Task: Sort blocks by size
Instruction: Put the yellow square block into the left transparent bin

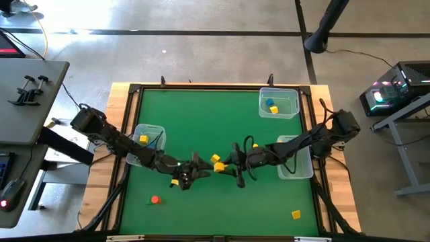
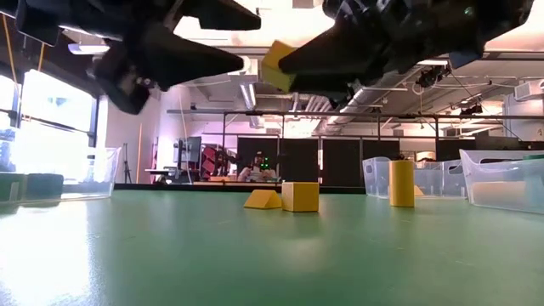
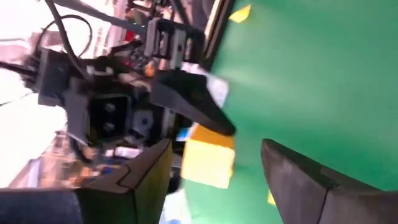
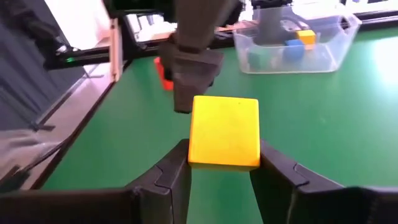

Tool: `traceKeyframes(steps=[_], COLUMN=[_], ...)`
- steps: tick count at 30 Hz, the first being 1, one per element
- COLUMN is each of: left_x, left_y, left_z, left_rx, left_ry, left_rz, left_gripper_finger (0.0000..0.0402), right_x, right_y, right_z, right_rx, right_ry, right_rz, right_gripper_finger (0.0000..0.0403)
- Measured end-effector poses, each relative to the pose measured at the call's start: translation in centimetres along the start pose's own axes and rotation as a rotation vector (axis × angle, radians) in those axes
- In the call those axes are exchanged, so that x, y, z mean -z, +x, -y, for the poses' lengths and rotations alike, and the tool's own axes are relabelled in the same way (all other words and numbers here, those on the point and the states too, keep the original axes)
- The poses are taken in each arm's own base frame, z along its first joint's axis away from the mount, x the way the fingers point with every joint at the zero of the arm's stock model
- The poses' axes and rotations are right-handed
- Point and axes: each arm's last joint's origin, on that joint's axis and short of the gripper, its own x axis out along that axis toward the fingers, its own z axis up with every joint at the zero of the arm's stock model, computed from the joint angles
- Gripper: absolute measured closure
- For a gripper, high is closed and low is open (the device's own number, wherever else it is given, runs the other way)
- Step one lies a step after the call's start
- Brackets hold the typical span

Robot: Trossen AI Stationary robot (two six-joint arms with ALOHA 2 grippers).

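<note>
One smooth yellow cube sits pinched between dark right fingers.

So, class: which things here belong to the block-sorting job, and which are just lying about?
Part of the job:
- yellow block held by right gripper
- left gripper, open, facing it
- orange-red block
- yellow block near the front edge
- clear bins

Lying about:
- clamps on the grey side table

Both arms crowd the mat's middle; far half lies open between bins.
</note>
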Motion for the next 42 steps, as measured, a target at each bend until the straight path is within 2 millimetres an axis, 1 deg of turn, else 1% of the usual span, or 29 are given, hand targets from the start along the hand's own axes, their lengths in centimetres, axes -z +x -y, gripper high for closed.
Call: traceKeyframes(steps=[5,10,13,17,22,25,28,31,37,39,42], left_x=[0.3,0.8,1.1,0.8,0.4,0.2,0.0,-0.3,-0.7,-0.8,-0.9], left_y=[0.1,0.3,0.7,2.4,4.7,5.4,5.4,5.2,4.9,4.9,4.7], left_z=[-0.5,-0.7,-0.7,-0.1,0.2,0.4,0.3,0.4,0.7,0.8,1.0], left_rx=[-0.035,-0.04,-0.055,-0.032,-0.048,-0.054,-0.067,-0.082,-0.08,-0.081,-0.084], left_ry=[0.066,0.056,0.05,0.101,0.15,0.166,0.169,0.164,0.136,0.101,0.042], left_rz=[-0.012,-0.027,-0.025,-0.03,-0.118,-0.166,-0.221,-0.271,-0.285,-0.298,-0.311], left_gripper_finger=[0.0163,0.0163,0.0163,0.0163,0.0163,0.0165,0.018,0.0205,0.0258,0.0272,0.0285], right_x=[-0.3,-0.8,-0.9,-0.9,-0.9,-0.8,-0.7,-0.6,-0.7,-0.7,-0.5], right_y=[0.1,0.1,0.1,0.1,0.1,0.1,0.1,0.1,0.1,0.1,0.1], right_z=[1.3,1.6,1.8,1.8,1.6,1.7,1.7,1.7,1.7,1.8,1.9], right_rx=[-0.003,-0.066,-0.073,-0.083,-0.112,-0.111,-0.109,-0.106,-0.081,-0.057,-0.031], right_ry=[0.021,0.017,0.018,0.018,0.017,0.016,0.018,0.019,0.012,0.023,0.057], right_rz=[0.011,0.039,0.05,0.048,0.043,0.038,0.027,0.016,0.024,0.023,0.009], right_gripper_finger=[0.0276,0.0276,0.0276,0.0276,0.0276,0.0276,0.0276,0.0276,0.0275,0.026,0.0218])
